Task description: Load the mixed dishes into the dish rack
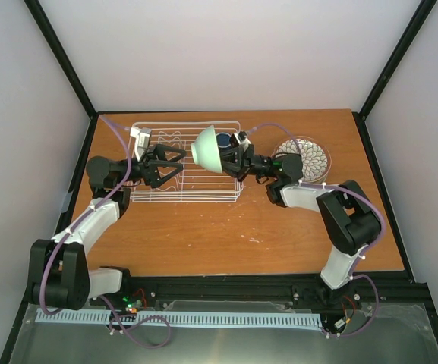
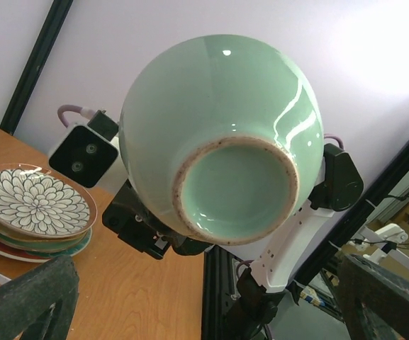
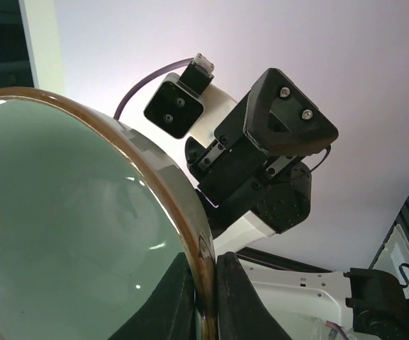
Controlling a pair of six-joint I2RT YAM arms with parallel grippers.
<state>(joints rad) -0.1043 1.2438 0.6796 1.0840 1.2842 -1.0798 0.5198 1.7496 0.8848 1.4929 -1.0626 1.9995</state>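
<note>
My right gripper point(image 1: 231, 159) is shut on the rim of the small mint-green bowl point(image 1: 206, 148) and holds it tilted on its side above the right end of the white wire dish rack point(image 1: 165, 193). The right wrist view shows the rim point(image 3: 203, 262) pinched between both fingers point(image 3: 243, 304). My left gripper point(image 1: 174, 164) is open and empty over the rack, facing the bowl's foot point(image 2: 236, 191). The dark blue mug point(image 1: 225, 140) sits at the rack's far right corner. The white petal-pattern bowl point(image 1: 304, 158) tops a stack of plates point(image 2: 66, 246) to the right of the rack.
The plate stack stands on the wooden table point(image 1: 226, 227) beside my right forearm point(image 1: 310, 193). The left arm point(image 1: 101, 216) lies along the table's left side. Black frame posts and white walls close in the table.
</note>
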